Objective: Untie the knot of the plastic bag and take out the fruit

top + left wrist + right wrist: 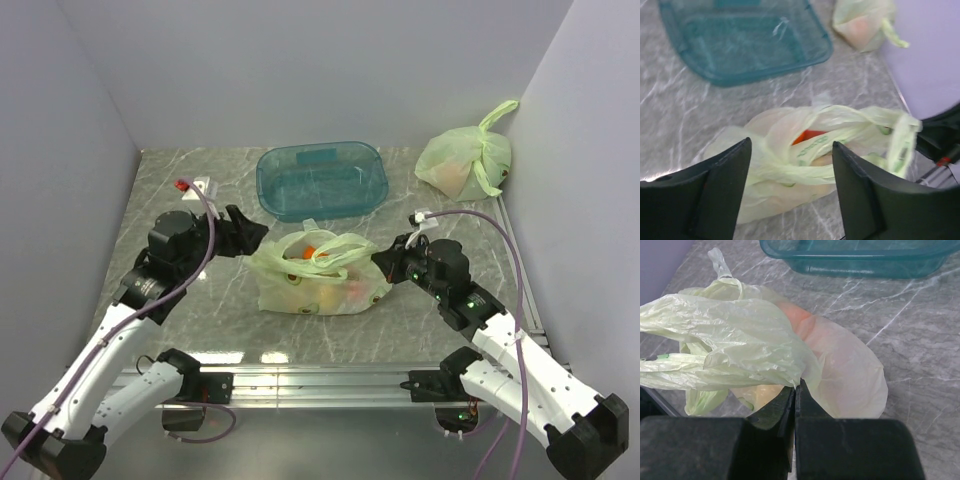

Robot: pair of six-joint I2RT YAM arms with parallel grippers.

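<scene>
Nearest to us in the wrist views are the tools. Left gripper (pixel 791 145): jaws spread wide, nothing between them, aimed at the left end of the plastic bag (pixel 325 297) from just beside it. Right gripper (pixel 796 386): jaws closed together, a fold of the bag's thin film nipped at their tips, at the bag's right end. Item one, the plastic bag: pale green, translucent, lying at the centre of the marble-pattern table (pixel 200 330) between the two grippers, long axis running left to right across the top view, mouth and loop handles (pixel 335 250) turned toward the upper frame. We see the handles as twisted strands lying across the top; we cannot tell whether the knot holds. Contents, the fruit (pixel 312 252): one orange piece showing at the mouth, with yellowish and pinkish shapes dim through the film lower down. Item two, a teal translucent bin (pixel 322 180): upper middle of the top view, just beyond the bag, long axis also left to right. Item three, a second pale green bag (pixel 465 160): upper right corner, well apart, tied at the top, pinkish-orange showing through its film.
</scene>
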